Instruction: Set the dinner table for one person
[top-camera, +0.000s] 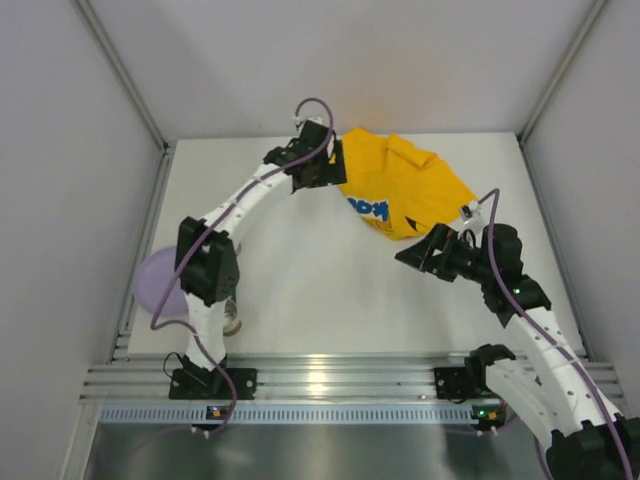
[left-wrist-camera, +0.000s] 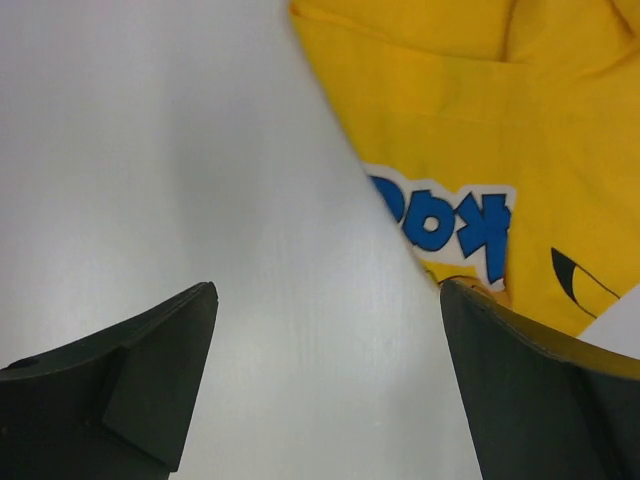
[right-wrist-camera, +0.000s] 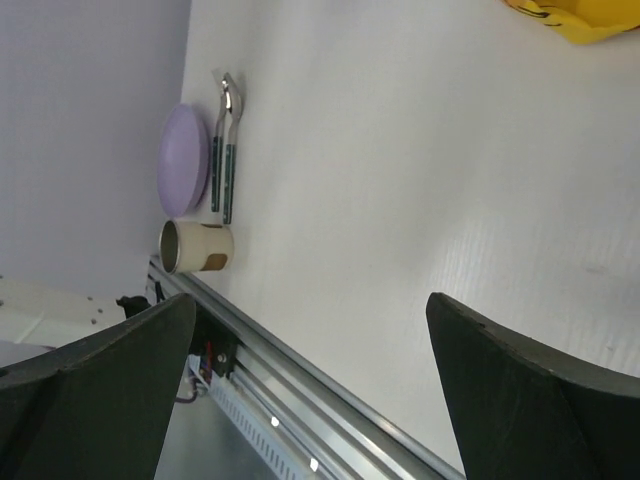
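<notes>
The white dinner table (top-camera: 300, 290) fills the top view. A crumpled yellow cartoon-printed cloth mat (top-camera: 400, 185) lies at its far middle right, also in the left wrist view (left-wrist-camera: 470, 130). My left gripper (top-camera: 335, 165) is open and empty at the mat's left edge, well above the table (left-wrist-camera: 200, 200). My right gripper (top-camera: 410, 255) is open and empty, near the mat's front corner. A lilac plate (right-wrist-camera: 183, 160), cutlery with green handles (right-wrist-camera: 225, 150) and a beige cup (right-wrist-camera: 197, 247) lie at the near left; the left arm partly hides them in the top view.
Grey walls close in the table on the left, right and back. An aluminium rail (top-camera: 330, 380) runs along the near edge, carrying both arm bases. The lilac plate (top-camera: 155, 280) overhangs the table's left edge.
</notes>
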